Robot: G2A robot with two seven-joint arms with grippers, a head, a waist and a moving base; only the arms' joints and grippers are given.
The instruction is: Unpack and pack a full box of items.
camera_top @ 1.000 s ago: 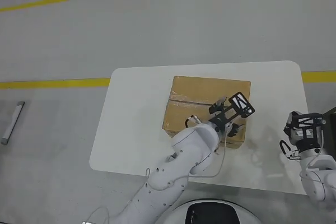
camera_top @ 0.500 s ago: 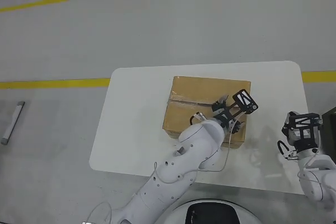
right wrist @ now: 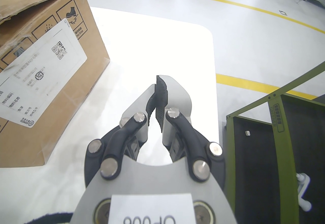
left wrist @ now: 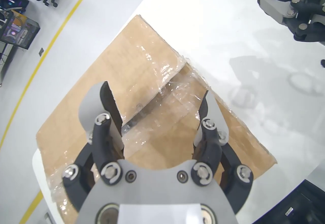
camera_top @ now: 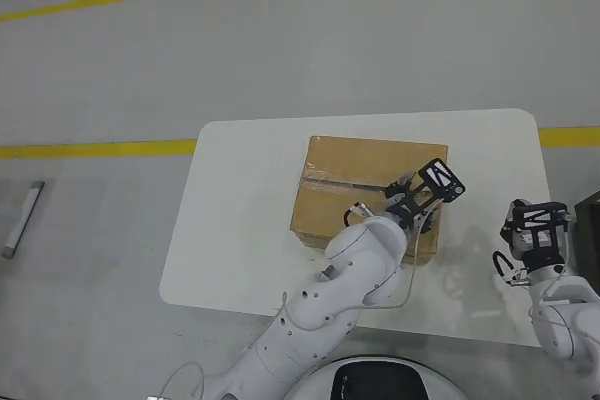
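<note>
We see the box (camera_top: 352, 172) sitting closed on the white desk (camera_top: 235, 210), approx. centre, w/ its top flaps meeting in a seam covered by clear tape (left wrist: 155, 67); the tape looks crinkled, & a dark slit shows along part of the seam. The left gripper (left wrist: 157, 94) hangs over the box top near the end facing the other arm, fingers spread wide, one on each side of the seam; nothing sits between them; we can't tell if the tips touch the cardboard. The right gripper (right wrist: 157, 100) is over bare desk beside the box's short side, apart from it, fingers pressed together on nothing. That side of the box carries a white label (right wrist: 38, 72) & some printed handling symbols; its top edge there looks creased. Off the desk by the right arm stands a green cart (right wrist: 254, 133); a yellow line (camera_top: 80, 150) runs across the grey floor beyond the desk; a grey bar (camera_top: 22, 218) lies on the floor, well apart from the desk.
</note>
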